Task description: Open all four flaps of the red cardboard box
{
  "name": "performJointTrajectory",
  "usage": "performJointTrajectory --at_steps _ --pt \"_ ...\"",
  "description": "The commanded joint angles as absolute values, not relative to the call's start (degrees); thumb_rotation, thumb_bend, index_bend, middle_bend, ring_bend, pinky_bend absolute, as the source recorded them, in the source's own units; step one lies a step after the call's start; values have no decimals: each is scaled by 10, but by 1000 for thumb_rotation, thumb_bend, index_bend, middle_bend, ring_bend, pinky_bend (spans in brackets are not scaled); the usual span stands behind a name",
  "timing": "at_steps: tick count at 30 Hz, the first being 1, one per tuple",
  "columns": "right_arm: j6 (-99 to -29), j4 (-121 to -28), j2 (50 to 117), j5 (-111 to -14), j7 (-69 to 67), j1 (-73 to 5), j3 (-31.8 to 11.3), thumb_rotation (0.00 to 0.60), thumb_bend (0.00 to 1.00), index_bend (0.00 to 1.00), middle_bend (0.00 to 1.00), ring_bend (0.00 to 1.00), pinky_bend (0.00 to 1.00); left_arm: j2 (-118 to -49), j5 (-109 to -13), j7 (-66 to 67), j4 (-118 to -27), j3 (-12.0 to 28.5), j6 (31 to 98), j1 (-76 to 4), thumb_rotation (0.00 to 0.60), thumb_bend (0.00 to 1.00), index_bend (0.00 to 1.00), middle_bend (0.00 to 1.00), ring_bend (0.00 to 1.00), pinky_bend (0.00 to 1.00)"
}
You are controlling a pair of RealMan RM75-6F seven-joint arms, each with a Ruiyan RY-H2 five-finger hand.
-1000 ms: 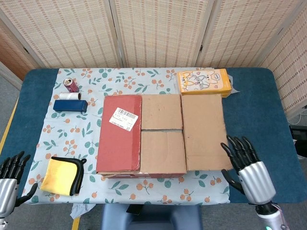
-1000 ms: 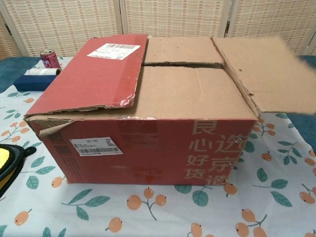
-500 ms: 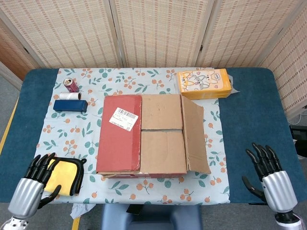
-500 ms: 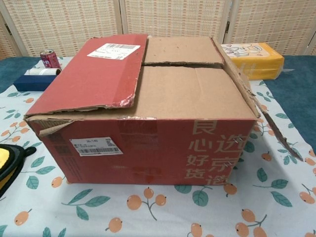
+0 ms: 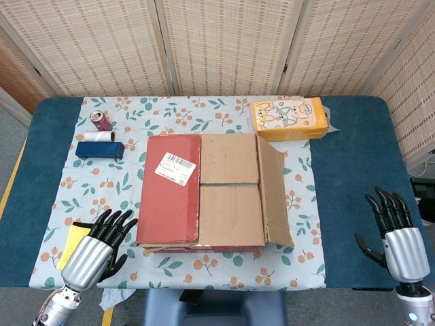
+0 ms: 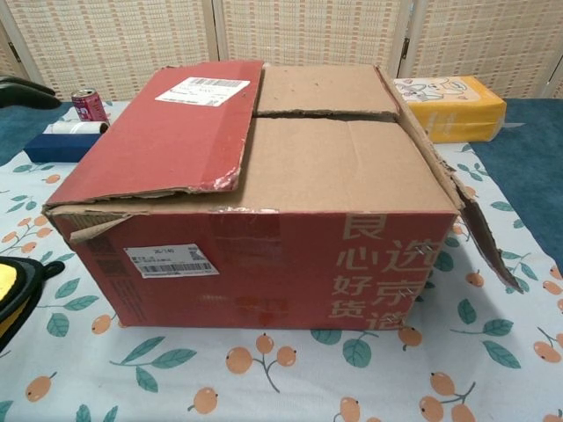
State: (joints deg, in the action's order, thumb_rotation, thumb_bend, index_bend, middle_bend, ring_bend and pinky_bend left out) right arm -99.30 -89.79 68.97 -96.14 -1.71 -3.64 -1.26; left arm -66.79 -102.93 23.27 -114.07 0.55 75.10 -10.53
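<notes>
The left hand (image 5: 95,248) is empty with fingers spread, hovering over the yellow cloth (image 5: 70,243) at the near table edge. Just to its right and ahead stands the box (image 5: 204,193), whose red flap (image 5: 170,187) lies closed. The right hand (image 5: 399,234), also open and empty, hangs well right of the box. The right flap (image 5: 274,190) already hangs down that side.

Risks: fingers catching the torn near edge of the red flap may rip it. A hard upward pull could drag the light box. Beyond the left hand, the blue box (image 5: 99,149) and can (image 5: 100,119) could be knocked by a swinging flap.
</notes>
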Motion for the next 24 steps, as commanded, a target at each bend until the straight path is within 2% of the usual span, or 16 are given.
performJointTrajectory --at_steps 1,8,16,24 --pt "-985 -895 690 -956 -21 -38 -16 600 385 0 0 0 0 -654 -993 255 -1188 23 709 -135 600 441 31 61 57 50" --pt "-981 -898 689 -960 -20 -35 -16 600 385 0 0 0 0 -659 -961 277 -1223 37 674 -166 600 437 1 61 57 47" --pt "-972 -900 682 -953 -35 -34 -21 600 385 0 0 0 0 -685 -914 303 -1220 53 651 -195 600 364 0 61 48 43" --pt "-967 -901 680 -952 -37 -32 -24 600 385 0 0 0 0 -713 -881 355 -1221 67 650 -218 600 359 0 61 40 37"
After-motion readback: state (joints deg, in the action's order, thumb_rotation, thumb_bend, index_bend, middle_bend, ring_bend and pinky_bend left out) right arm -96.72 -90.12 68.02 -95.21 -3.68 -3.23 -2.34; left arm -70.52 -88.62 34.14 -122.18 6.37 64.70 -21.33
